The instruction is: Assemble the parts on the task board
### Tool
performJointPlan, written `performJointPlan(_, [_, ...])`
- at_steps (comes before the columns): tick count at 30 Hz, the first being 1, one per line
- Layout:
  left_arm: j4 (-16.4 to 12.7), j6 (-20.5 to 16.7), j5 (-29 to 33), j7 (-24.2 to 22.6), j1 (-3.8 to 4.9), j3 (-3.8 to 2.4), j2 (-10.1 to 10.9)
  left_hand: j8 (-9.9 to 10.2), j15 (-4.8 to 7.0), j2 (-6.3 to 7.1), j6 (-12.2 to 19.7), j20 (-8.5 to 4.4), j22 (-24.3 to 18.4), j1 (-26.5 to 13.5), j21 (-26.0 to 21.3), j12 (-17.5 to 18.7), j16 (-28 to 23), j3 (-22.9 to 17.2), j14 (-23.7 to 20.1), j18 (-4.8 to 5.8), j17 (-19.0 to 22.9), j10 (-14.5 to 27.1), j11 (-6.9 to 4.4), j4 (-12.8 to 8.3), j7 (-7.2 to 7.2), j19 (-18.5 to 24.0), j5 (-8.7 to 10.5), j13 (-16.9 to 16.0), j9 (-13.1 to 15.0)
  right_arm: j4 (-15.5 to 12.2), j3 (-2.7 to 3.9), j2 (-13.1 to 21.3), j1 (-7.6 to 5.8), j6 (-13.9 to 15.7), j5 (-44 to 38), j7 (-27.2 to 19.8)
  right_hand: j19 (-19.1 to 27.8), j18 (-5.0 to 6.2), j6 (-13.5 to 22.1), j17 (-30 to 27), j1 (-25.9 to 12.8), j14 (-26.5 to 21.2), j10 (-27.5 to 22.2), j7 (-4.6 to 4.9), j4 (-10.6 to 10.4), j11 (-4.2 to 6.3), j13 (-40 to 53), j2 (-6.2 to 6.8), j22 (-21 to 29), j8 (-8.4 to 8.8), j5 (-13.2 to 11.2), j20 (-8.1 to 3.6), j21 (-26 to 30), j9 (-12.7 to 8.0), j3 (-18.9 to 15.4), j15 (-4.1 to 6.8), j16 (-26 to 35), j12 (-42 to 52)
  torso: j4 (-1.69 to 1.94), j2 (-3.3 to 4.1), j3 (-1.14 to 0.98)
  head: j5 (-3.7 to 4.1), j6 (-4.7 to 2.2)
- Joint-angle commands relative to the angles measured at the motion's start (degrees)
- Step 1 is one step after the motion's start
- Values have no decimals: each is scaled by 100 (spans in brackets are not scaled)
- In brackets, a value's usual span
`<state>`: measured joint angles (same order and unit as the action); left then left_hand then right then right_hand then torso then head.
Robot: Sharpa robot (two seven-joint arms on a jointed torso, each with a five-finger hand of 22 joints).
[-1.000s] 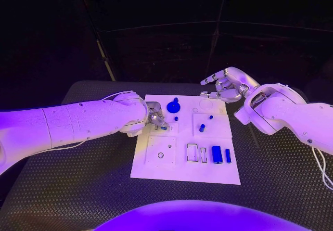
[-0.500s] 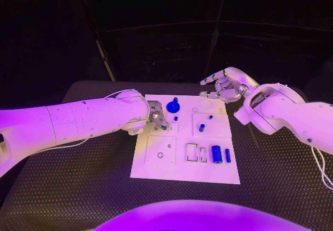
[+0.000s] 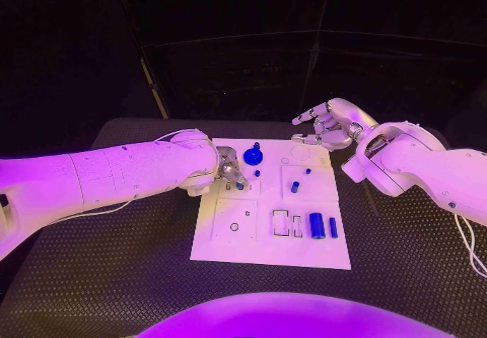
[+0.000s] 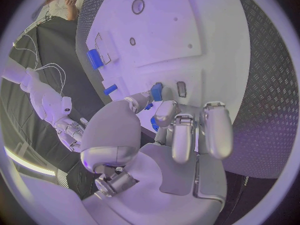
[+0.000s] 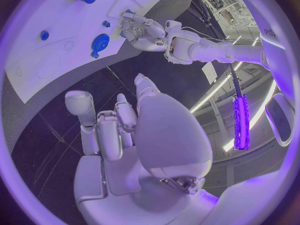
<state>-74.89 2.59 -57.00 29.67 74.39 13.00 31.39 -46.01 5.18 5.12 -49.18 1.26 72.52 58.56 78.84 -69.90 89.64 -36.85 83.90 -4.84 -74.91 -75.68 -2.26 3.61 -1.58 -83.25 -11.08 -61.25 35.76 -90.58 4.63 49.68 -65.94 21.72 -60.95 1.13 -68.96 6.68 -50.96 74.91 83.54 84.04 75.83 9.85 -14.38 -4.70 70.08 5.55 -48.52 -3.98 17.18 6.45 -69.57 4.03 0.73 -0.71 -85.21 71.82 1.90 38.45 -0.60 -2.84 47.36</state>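
Now, left hand (image 3: 229, 173): at the task board's (image 3: 254, 246) left edge — fingertips pinch a small blue part (image 4: 156, 91) on its surface.
Right hand (image 3: 330, 124): above the board's far right corner — fingers loosely curled, holding nothing.

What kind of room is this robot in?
Probably a robot lab or test room: a white task board with small blue parts sits on a black table, under a dark metal frame.

White arms (image 3: 112, 176), silver fingers (image 4: 187, 135), thin cables (image 3: 469, 243)
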Motion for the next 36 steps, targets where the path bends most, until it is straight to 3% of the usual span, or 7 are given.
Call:
performJointPlan(1, [0, 310, 70, 84, -70, 50, -26, -22, 45, -40, -36, -41, 14, -14, 40, -17, 36, -507, 610, 120, -1509, -37, -17, -577, 8, -15, 18, -1, 19, -10, 4, 1, -10, -42, 21, -55, 43, 117, -54, 523, 26, 350, -41, -2, 41, -2, -10, -24, 14, -30, 32, 0, 40, 7, -1, 40, 35, -35, 5, 2, 0, 9, 5])
performJointPlan(8, [44, 305, 31, 82, -65, 51, -36, -17, 78, 8, -122, -73, 52, -202, 51, -68, 36, -32, 610, 128, -1509, -65, -56, -401, 58, -32, 32, -44, 49, -7, 4, -2, -10, -37, 21, -62, 66, 124, -54, 499, 16, 343, -61, -1, 38, -2, -35, -22, 59, -28, 28, -1, 71, 6, -10, 41, 52, -57, 6, 4, -1, 14, 9])
performJointPlan(28, [140, 287, -7, 77, -60, 51, -67, 16, 96, -104, -265, -99, 132, -543, 68, -138, 36, 1201, 610, 141, -1509, -81, -75, 176, 82, -65, 43, -73, 109, 4, 3, -12, -9, -37, 21, -80, 128, 145, -44, 395, -43, 317, -116, 2, 17, -5, -111, -13, 209, -17, -106, -5, 185, 1, -69, 42, 132, -119, 2, -3, 1, 22, 21])
performJointPlan(36, [61, 233, -22, 77, -61, 37, 10, -11, 100, -47, -281, -103, 150, -666, 67, -130, 36, 1759, 610, 144, -1509, -68, -78, 414, 86, -73, 52, -33, 151, 16, 3, -11, -9, -48, 21, -100, 141, 151, -41, 371, -102, 314, -123, 3, -13, -8, -125, 10, 260, -15, -146, -4, 226, 0, -120, 41, 154, -124, 9, 0, 5, 23, 8])
